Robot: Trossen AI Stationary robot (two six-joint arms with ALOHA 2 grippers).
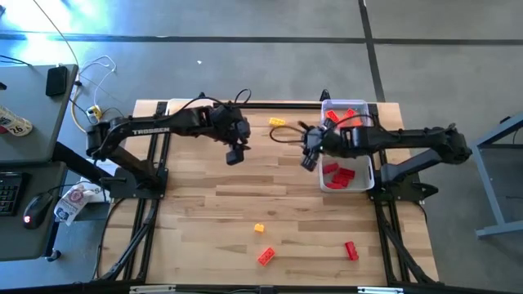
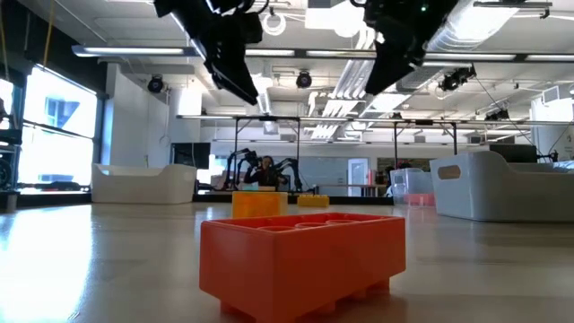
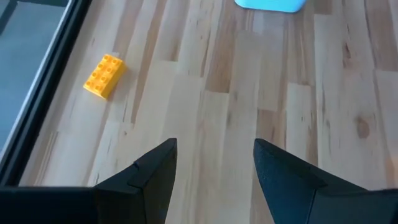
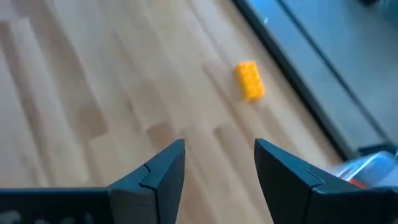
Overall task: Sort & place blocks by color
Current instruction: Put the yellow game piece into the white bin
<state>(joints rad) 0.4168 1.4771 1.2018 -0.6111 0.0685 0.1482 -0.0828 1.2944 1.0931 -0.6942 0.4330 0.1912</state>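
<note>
Low view puts an orange block (image 2: 302, 260) nearest the camera, flat on the table (image 2: 108, 260), with a yellow block (image 2: 260, 204) behind it. From above, those two lie toward the near edge beside a red block (image 1: 351, 251), all well apart from either arm. Farther back, the left gripper (image 1: 234, 154) and right gripper (image 1: 308, 160) hang above the table's middle, both with jaws parted and nothing between them. The right one is just beside the white tray (image 1: 368, 178), which already holds several red blocks. Farthest off, another yellow brick (image 1: 278, 122) lies near the far edge, and both wrist cameras look toward it.

This reads as the gap between placements: red sorting is well along, while yellow and orange pieces remain loose. The next move probably calls for one arm to lower over a loose block, likely the far yellow one, and square its fingers to the brick's sides.
</note>
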